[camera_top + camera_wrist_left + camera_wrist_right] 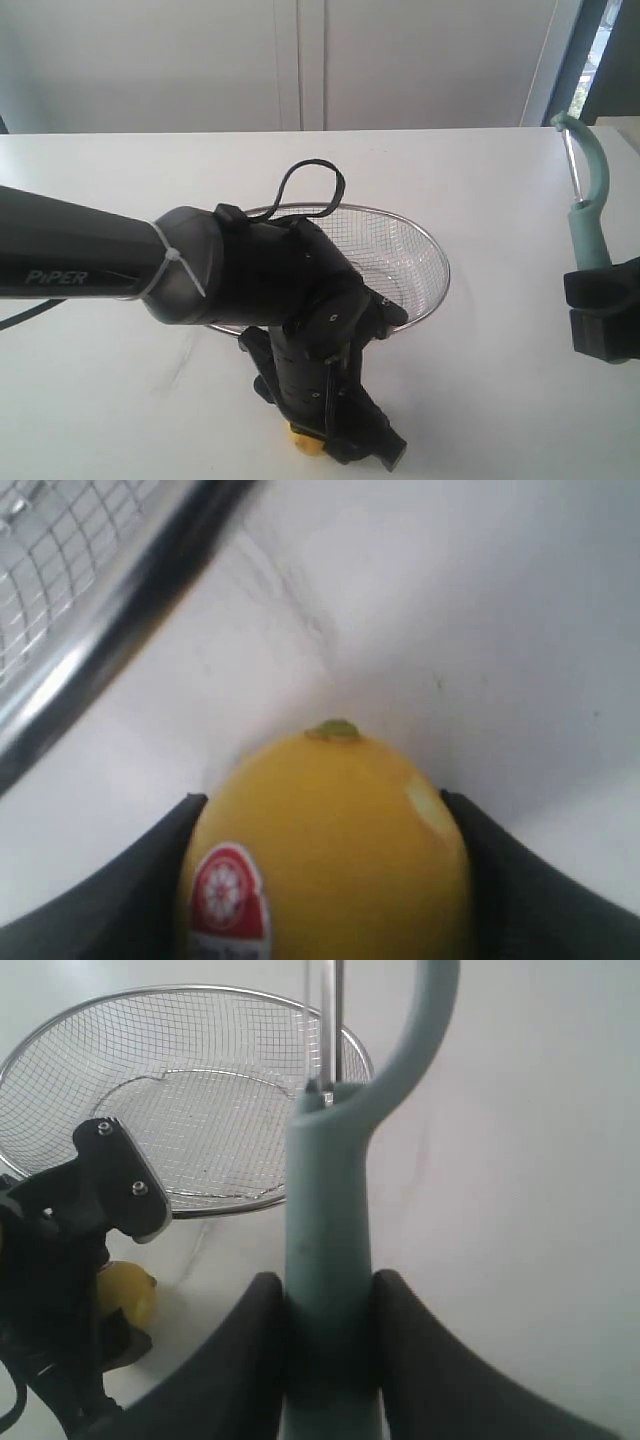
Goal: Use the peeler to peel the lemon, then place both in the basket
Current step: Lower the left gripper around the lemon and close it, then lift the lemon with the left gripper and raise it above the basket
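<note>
My left gripper (333,432) is low at the near edge of the white counter (520,400). Its 2 fingers (120,900) press either side of the lemon (325,850), whose red-and-white sticker (225,892) shows. Just beyond, the wire mesh basket (200,1205) sits with the lemon outside its rim. Off to the right, my right gripper (325,1352) clamps the peeler (325,1210) by its teal handle, upright, loop head uppermost.

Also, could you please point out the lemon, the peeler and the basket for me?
lemon (335,825), left wrist view, on the bare yellow skin.
peeler (325,1250), right wrist view, on the pale teal handle.
basket (200,1060), right wrist view, on the bare wire mesh.
</note>
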